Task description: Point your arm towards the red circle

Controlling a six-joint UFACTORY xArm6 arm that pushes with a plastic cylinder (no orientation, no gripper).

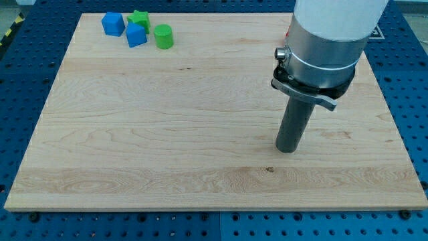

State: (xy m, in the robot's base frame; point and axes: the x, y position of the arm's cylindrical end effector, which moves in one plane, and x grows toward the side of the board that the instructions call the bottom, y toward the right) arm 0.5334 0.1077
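No red circle shows in the camera view; the arm's wide body covers part of the board at the view's upper right and may hide it. My tip rests on the wooden board right of centre, far from the blocks. At the view's top left sit a blue block, a green star, a second blue block and a green cylinder, close together.
The board lies on a blue perforated table. The arm's white and silver body hangs over the board's upper right.
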